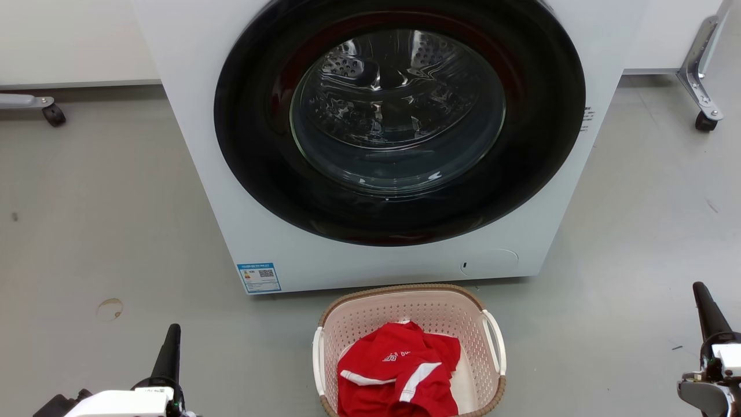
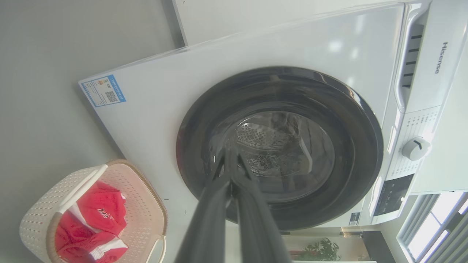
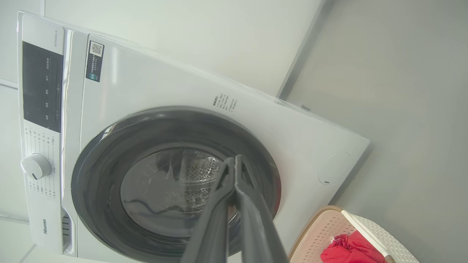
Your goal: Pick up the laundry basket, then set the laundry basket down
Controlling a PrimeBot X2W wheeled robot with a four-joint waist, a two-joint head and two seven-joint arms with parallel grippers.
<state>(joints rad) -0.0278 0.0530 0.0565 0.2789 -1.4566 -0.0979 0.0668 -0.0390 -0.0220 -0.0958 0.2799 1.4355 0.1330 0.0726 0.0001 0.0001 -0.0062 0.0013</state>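
From the head view, the laundry basket (image 1: 376, 318) stands on the grey floor (image 1: 87, 231) at 6 o'clock of the washer (image 1: 197, 116), just in front of its base and apart from me. A red garment (image 1: 399, 370) with white stripes lies crumpled inside, and a white handle (image 1: 495, 341) sits on each short side.

My left fingers (image 1: 172, 336) rise at 9 o'clock of the basket and my right fingers (image 1: 701, 292) at 3 o'clock. Both are well clear of it, with bare floor between. This view cannot tell me how either pair is set.

My wrist views settle that. My left fingers (image 2: 230, 164) are pressed together at the tips with nothing between them, pointing at the dark glass door (image 2: 292, 109). My right fingers (image 3: 236, 162) are clenched the same way, also on nothing.

The left wrist view puts the basket (image 2: 40, 215) at 8 o'clock, red cloth (image 2: 98, 215) showing over the brown rim. It adds the washer's dial (image 2: 415, 148) at 3 o'clock, a blue label (image 2: 103, 90) at 10 o'clock and a potted plant (image 2: 321, 250) at 5 o'clock. The right wrist view has the basket (image 3: 321, 233) at 5 o'clock, the dial (image 3: 35, 166) at 9 o'clock and a round cover (image 3: 334, 168) on the washer's lower corner.

The head view alone gives me a ring stain (image 1: 109, 308) on the floor and two castors (image 1: 54, 114) at the far edges.
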